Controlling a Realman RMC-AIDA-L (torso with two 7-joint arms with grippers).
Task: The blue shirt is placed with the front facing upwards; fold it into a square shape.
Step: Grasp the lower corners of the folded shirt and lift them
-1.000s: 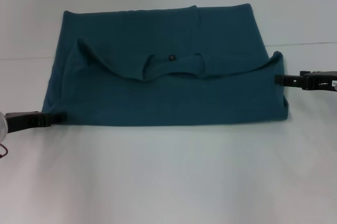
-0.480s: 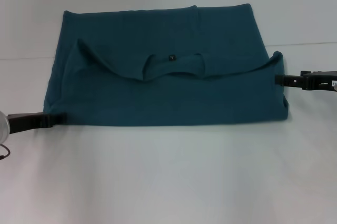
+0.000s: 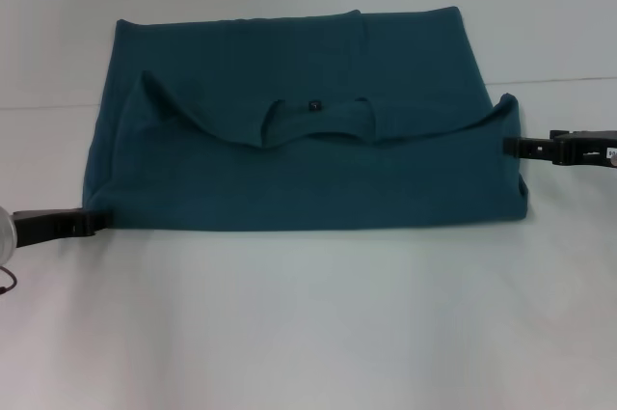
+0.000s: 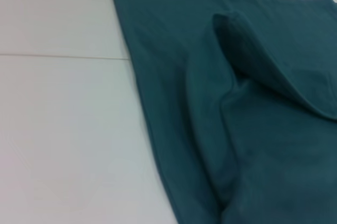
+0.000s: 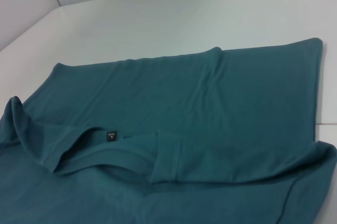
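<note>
The blue shirt point(image 3: 289, 159) lies on the white table point(image 3: 308, 323), its near half folded over so the collar and small black neck tag point(image 3: 313, 104) sit mid-width. It fills much of the left wrist view point(image 4: 253, 129) and the right wrist view point(image 5: 184, 103), where the tag point(image 5: 110, 135) shows. My left gripper point(image 3: 92, 221) sits low at the shirt's near left corner, closing. My right gripper point(image 3: 508, 147) hovers over the shirt's right edge near a raised fold corner point(image 3: 508, 101).
A thin seam line point(image 3: 559, 79) crosses the table beneath the shirt. Bare white table surface stretches in front of the shirt and along both of its sides.
My left gripper has begun closing at the shirt's near left corner, and the cloth stayed where it lay. The right gripper and the shirt have not moved.
</note>
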